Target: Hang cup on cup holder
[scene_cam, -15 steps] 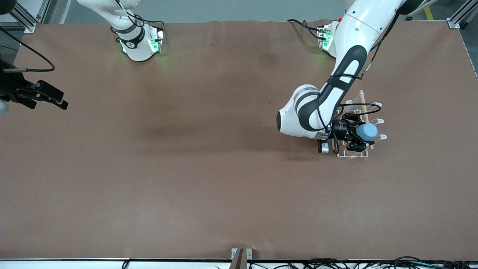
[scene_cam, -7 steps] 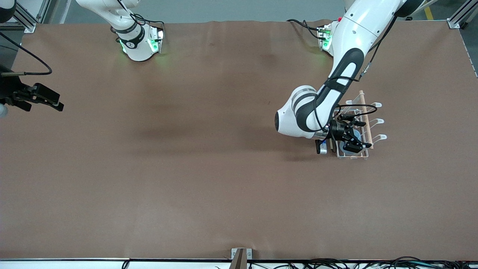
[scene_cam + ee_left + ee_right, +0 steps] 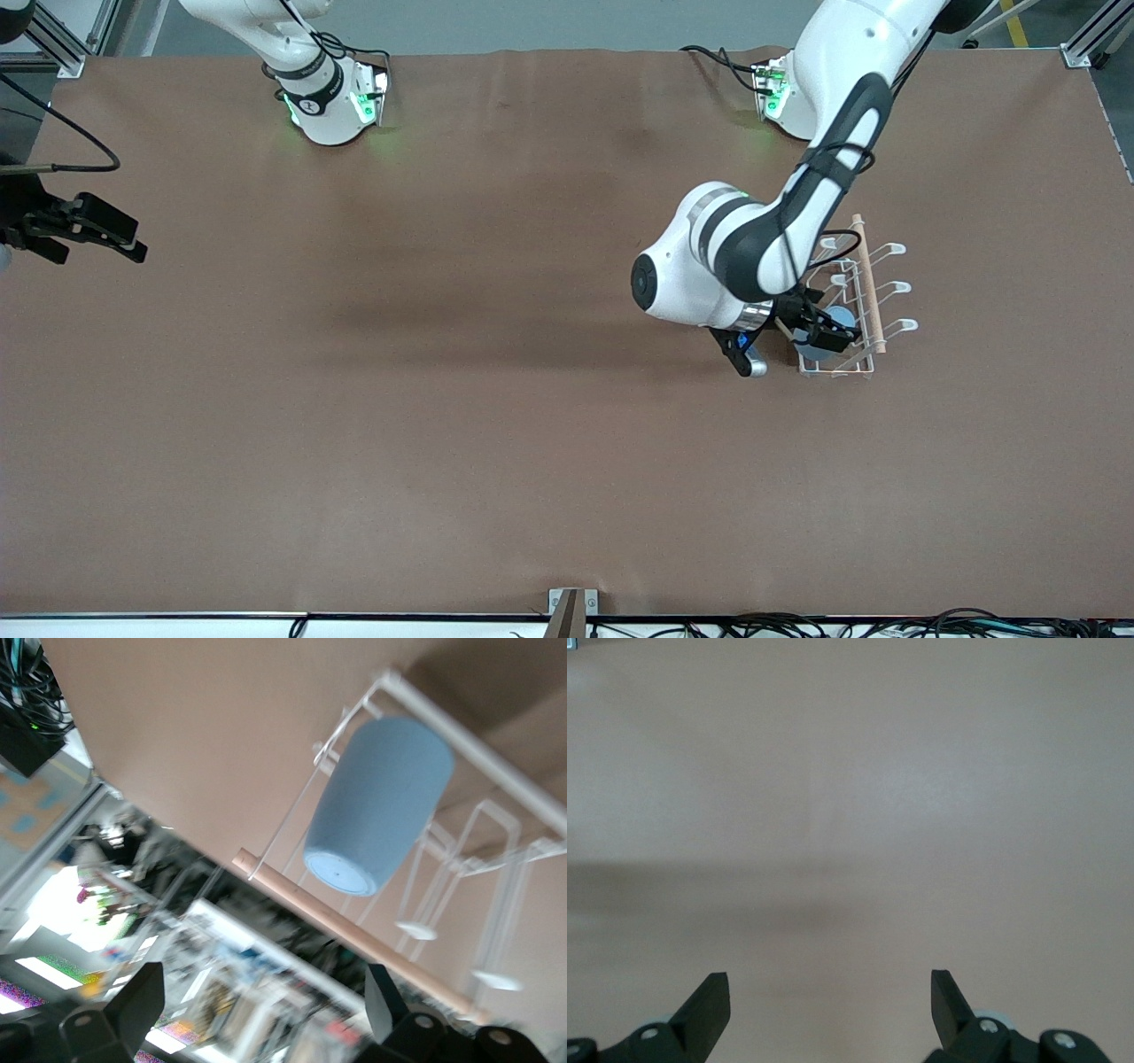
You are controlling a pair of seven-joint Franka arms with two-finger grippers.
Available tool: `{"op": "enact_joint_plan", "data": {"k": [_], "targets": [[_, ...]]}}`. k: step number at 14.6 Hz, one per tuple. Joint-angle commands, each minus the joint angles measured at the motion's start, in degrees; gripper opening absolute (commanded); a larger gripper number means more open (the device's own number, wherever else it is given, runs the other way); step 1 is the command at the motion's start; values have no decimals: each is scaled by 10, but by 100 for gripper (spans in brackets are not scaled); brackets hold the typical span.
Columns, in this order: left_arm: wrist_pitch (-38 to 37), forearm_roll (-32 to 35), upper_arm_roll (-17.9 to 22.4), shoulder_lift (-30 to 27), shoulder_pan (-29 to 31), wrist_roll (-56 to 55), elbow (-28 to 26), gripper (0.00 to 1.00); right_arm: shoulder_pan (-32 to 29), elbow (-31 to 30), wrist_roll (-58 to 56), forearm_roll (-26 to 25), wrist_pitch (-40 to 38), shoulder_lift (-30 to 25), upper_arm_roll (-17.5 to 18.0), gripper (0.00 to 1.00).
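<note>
The blue cup (image 3: 379, 804) hangs tilted on a prong of the white cup holder (image 3: 873, 285), at middle right in the front view, flat bottom pointing up and out. The left gripper (image 3: 819, 332) is spread wide and has let go. The right gripper (image 3: 84, 232) waits, spread wide, over the brown table (image 3: 443, 399).

The cup holder (image 3: 850, 301) stands on the table (image 3: 496, 425) toward the left arm's end; the cup (image 3: 838, 321) hangs on one of its prongs (the left gripper (image 3: 819, 332) just beside it); the right gripper (image 3: 84, 232) waits over the table's other end.
</note>
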Motion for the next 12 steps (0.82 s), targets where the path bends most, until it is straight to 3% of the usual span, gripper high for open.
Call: {"op": "enact_joint_plan", "data": {"k": [1, 3, 8, 10, 12], "targets": [[-4, -105, 1, -2, 10, -42, 101, 100, 9, -5, -1, -27, 2, -7, -5, 100], [2, -162, 1, -16, 26, -93, 126, 100, 9, -5, 0, -27, 0, -6, -5, 100], [35, -276, 2, -61, 62, -112, 127, 100, 4, -4, 1, -26, 0, -6, -5, 100], [54, -367, 4, -84, 98, -165, 126, 100, 4, -5, 1, -25, -1, -6, -5, 100], [57, -397, 3, -104, 129, -213, 127, 100, 5, -6, 1, -23, -7, -6, -5, 100]]}}
